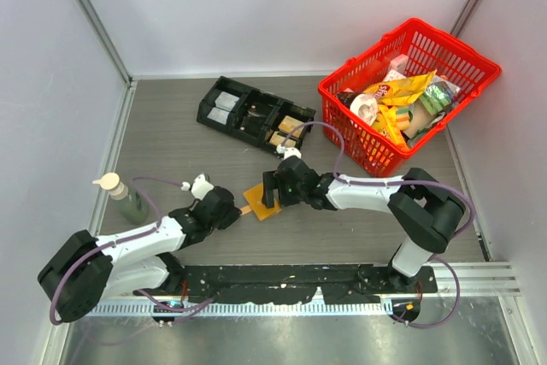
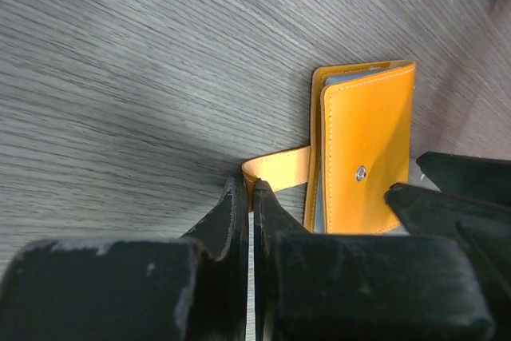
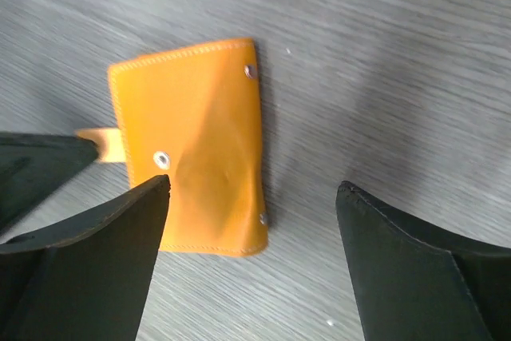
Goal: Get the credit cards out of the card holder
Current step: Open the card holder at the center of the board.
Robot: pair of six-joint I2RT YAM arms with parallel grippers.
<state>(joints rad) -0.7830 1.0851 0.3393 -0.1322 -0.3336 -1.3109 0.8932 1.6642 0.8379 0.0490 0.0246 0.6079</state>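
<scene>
Black fingers (image 2: 227, 221) of the left gripper (image 2: 250, 193) are pinched shut on the thin strap tab (image 2: 275, 169) of the flat tan-orange leather card holder (image 2: 367, 149). The holder lies folded closed on the grey wood-grain table (image 1: 171, 143), between the two arms. Just above it hovers the right gripper (image 3: 254, 187), jaws spread wide, gripping nothing. Farther back sits a black plastic compartment tray (image 1: 255, 114). A red plastic lattice shopping basket (image 1: 367, 55) of snack packets stands at the far right.

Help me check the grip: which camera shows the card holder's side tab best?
The left wrist view: the side tab runs full length from the card holder into the left gripper's shut fingertips. The right wrist view shows only a stub of it; the top view, a tiny sliver.
</scene>
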